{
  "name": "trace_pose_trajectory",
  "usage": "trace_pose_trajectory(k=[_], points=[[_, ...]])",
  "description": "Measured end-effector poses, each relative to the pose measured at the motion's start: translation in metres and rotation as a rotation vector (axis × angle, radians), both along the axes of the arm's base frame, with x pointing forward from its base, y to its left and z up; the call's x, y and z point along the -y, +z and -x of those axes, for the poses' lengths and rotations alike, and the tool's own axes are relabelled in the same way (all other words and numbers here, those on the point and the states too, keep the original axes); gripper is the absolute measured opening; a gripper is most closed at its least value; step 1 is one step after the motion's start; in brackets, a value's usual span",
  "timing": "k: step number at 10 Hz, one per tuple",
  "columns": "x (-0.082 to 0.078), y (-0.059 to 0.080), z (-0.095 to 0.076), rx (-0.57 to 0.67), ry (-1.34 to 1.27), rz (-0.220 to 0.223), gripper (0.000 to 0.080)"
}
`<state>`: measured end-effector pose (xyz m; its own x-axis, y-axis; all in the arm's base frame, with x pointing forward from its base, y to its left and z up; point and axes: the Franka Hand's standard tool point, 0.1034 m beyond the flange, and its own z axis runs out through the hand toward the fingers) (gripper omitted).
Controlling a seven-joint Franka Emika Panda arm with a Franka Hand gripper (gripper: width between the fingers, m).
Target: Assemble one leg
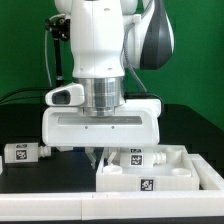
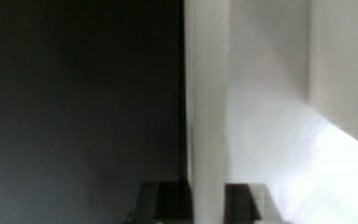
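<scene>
The white arm (image 1: 98,50) reaches down over the near left corner of the wide rimmed panel (image 1: 172,176), which lies on the black surface (image 1: 40,192). The leg (image 1: 21,152), tag facing the camera, lies on that surface well apart from the panel, toward the exterior view's left. Another small tagged piece (image 1: 133,158) sits inside the panel. In the wrist view the fingers (image 2: 165,203) stand either side of the panel's white edge (image 2: 206,110); whether they grip it I cannot tell.

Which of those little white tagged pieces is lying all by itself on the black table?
The leg at the exterior view's left: it lies alone on the dark table, while the other tagged pieces sit by the white panel.
</scene>
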<state>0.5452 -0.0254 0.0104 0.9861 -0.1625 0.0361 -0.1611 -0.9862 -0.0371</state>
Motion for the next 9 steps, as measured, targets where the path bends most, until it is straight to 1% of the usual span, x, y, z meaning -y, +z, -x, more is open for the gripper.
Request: trace_pose_trajectory(k=[1,2,3,4,6,9], points=[[-0.001,0.0,-0.013,0.013,0.02,0.003,0.0055],[-0.001,0.001,-0.032,0.038,0.041,0.007,0.0055],[-0.001,0.003,-0.045,0.057,0.046,0.009,0.0055],[-0.005,0.002,-0.052,0.048,0.066,0.013,0.0055],[-0.005,0.002,-0.053,-0.005,0.061,0.041,0.0059],[-0.004,0.001,-0.052,0.014,0.076,0.053,0.0059]])
